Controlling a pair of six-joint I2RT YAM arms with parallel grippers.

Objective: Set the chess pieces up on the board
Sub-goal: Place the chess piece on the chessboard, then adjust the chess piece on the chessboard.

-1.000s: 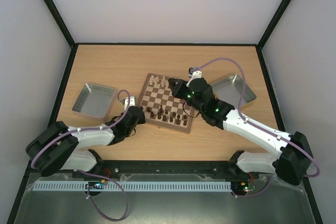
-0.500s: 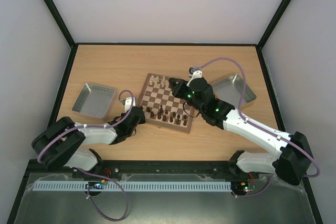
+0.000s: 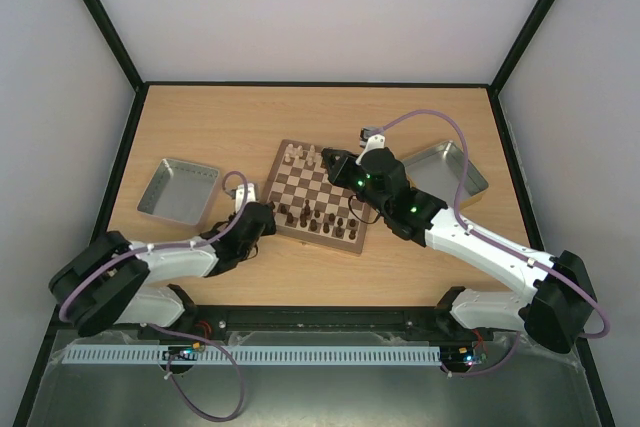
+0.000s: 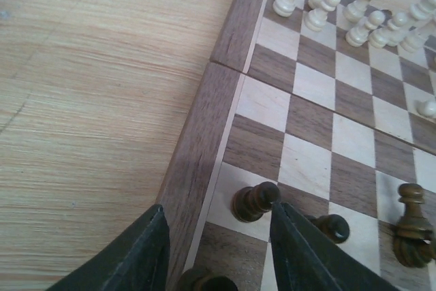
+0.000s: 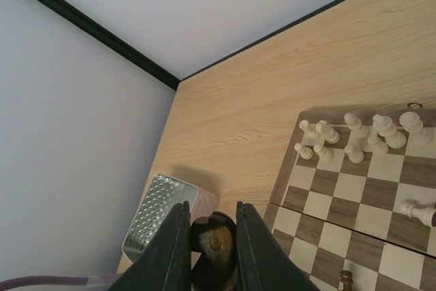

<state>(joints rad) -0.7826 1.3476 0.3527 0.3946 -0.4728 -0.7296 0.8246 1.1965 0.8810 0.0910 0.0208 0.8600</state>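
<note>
Far left there's a grey metal tray point(image 3: 178, 192) on the desk point(image 3: 220, 122), well away from the action, so ignore it.

The left end effector point(image 4: 218, 209) hangs over the near-left corner of the chessboard point(image 4: 197, 161) with its jaws parted and nothing pinched. A dark pawn point(image 4: 255, 201) stands on a light square just past the fingertips, close to the right finger. Another dark chessman point(image 4: 204, 281) sits low between the fingers at the frame's bottom edge, and it doesn't look gripped. If I were driving, I'd lift that arm straight up before swinging away. Any sideways drift and the right finger clips the pawn.

The cream pieces point(image 3: 300, 155) are bunched along the far edge of the board, with the dark ones along the near side.

The right end effector point(image 5: 211, 210) is clamped on a round dark piece point(image 5: 212, 250) and held up over the board's far part. I'd guess that piece belongs in the dark rows at the near side. I'd carry it high over the standing men, bring it down vertically on a free square and centre it. Only let go once the base is flat.

The second tray point(image 3: 455, 162) is past the right arm.
</note>
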